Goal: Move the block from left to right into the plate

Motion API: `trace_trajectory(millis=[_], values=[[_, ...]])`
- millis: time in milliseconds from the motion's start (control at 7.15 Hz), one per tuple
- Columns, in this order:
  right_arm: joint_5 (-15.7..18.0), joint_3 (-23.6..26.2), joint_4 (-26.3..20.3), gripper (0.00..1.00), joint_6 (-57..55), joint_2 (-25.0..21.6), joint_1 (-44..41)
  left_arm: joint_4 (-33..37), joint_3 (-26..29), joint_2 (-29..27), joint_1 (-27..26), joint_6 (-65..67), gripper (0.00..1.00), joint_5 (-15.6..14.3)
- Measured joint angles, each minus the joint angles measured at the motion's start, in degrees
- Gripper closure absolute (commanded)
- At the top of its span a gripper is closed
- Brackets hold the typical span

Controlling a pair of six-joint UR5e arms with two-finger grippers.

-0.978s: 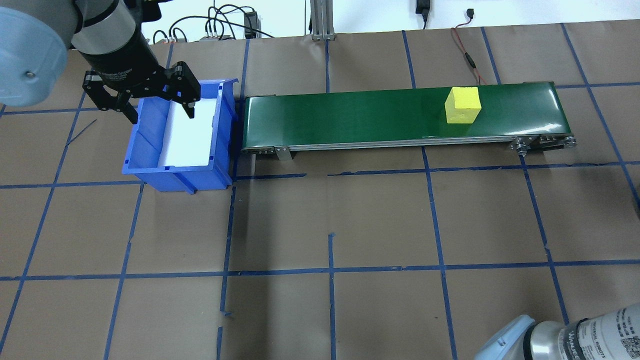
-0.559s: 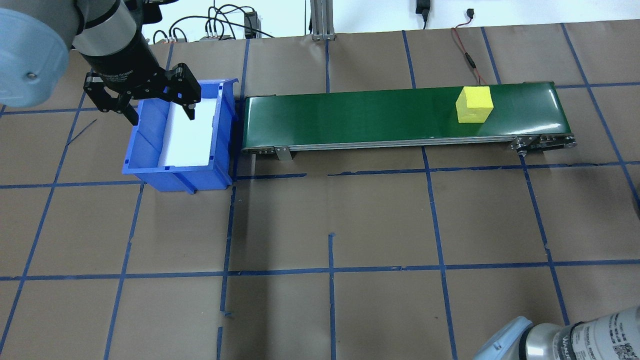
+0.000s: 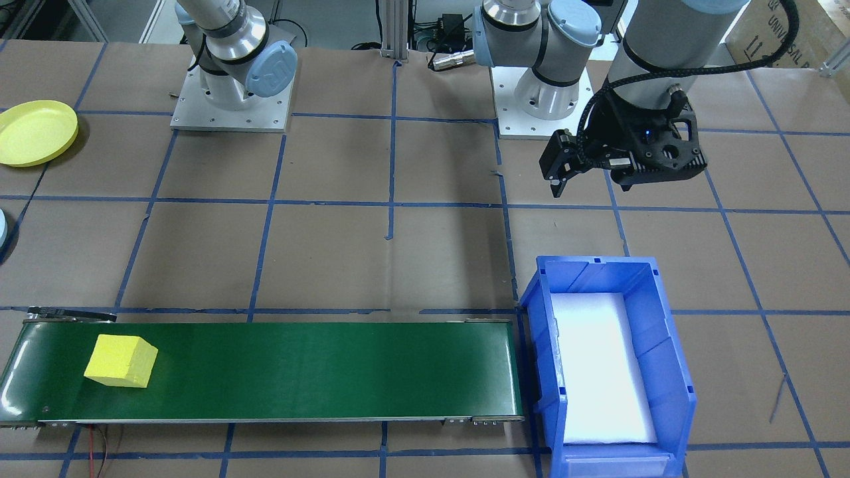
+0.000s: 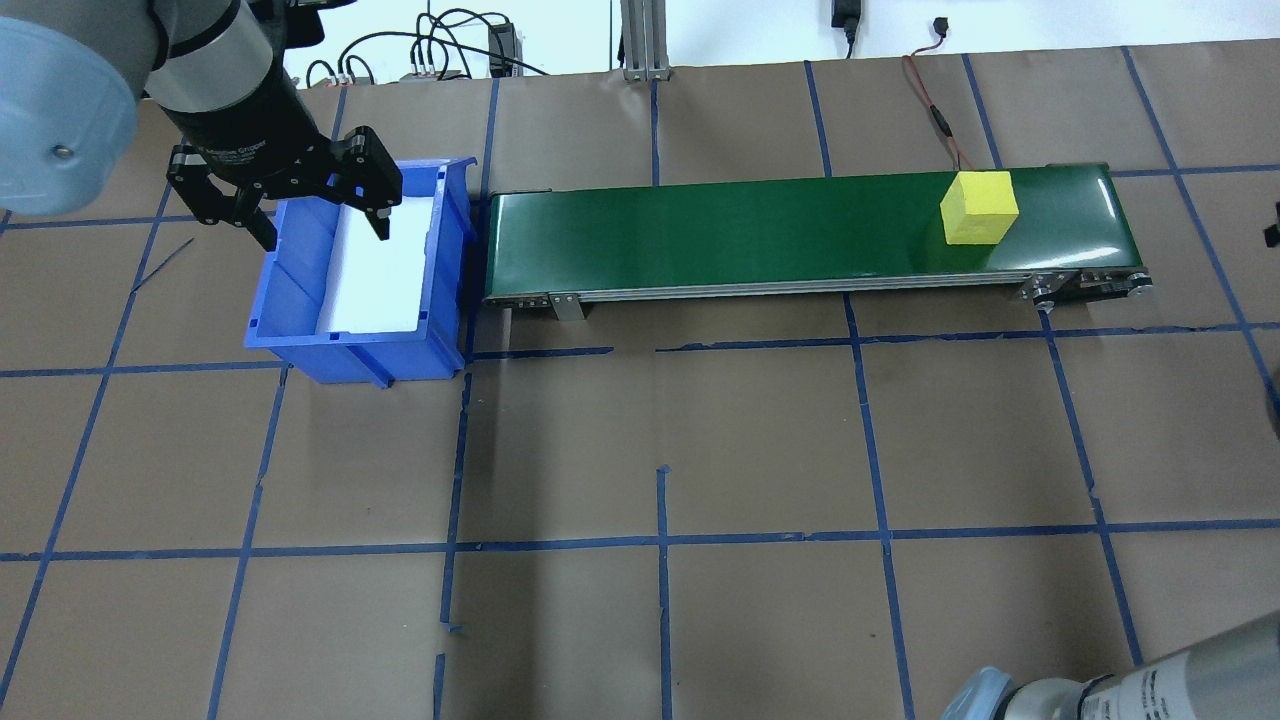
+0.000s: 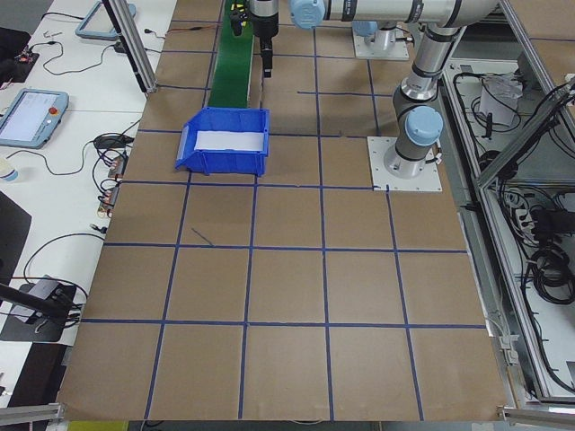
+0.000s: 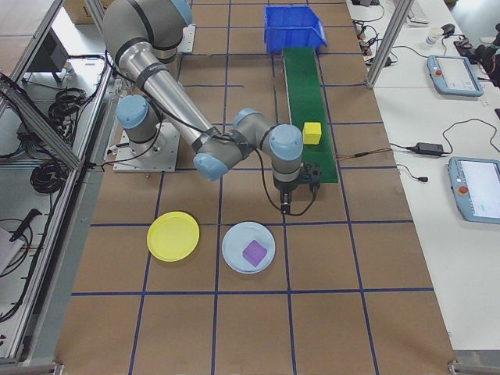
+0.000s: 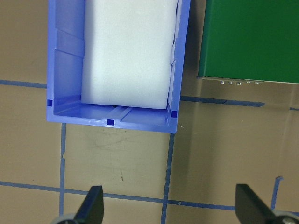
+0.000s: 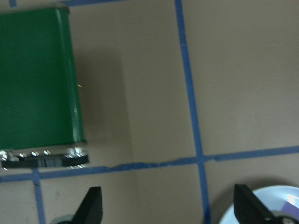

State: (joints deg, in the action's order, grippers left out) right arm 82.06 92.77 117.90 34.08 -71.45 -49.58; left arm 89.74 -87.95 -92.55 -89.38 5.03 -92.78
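A yellow block [image 4: 978, 207] rides on the green conveyor belt [image 4: 750, 235] near its right end; it also shows as the block [image 3: 121, 360] in the front view and the block [image 6: 312, 132] in the right side view. My right gripper [image 8: 168, 210] is open and empty, hovering just off the belt's end beside a light-blue plate [image 6: 248, 247] that holds a purple block [image 6: 254, 251]. A yellow plate [image 6: 173, 235] lies next to that one. My left gripper [image 4: 322, 230] is open and empty, high over the near end of the blue bin [image 4: 350, 350].
The blue bin [image 3: 664, 358] has a white foam pad inside and butts against the belt's left end. A red cable runs behind the belt's right end. Brown paper with blue tape lines covers the table.
The yellow block has travelled further right along the belt. The right arm has shifted at the lower right edge. The left gripper has stayed where it was.
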Motion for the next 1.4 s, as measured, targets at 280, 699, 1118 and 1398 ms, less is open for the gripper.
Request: trace_trajectory(millis=[280, 699, 1118, 1398], values=[[-4.6, -0.6, 0.1, 0.00, -6.7, 0.4, -4.7, 0.0, 0.0, 0.0, 0.0, 0.0, 0.00, 0.0], [-13.5, -2.0, 0.7, 0.00, -13.2, 3.1, -6.7, 0.0, 0.0, 0.0, -0.1, 0.1, 0.00, 0.1], [-16.4, -2.4, 2.3, 0.00, -19.2, 5.0, -9.5, 0.0, 0.1, -0.1, -0.2, 0.5, 0.00, 0.0], [-17.0, -2.1, 4.7, 0.04, -20.5, 7.3, -10.8, 0.0, -0.1, -0.1, -0.1, 0.6, 0.00, 0.0]])
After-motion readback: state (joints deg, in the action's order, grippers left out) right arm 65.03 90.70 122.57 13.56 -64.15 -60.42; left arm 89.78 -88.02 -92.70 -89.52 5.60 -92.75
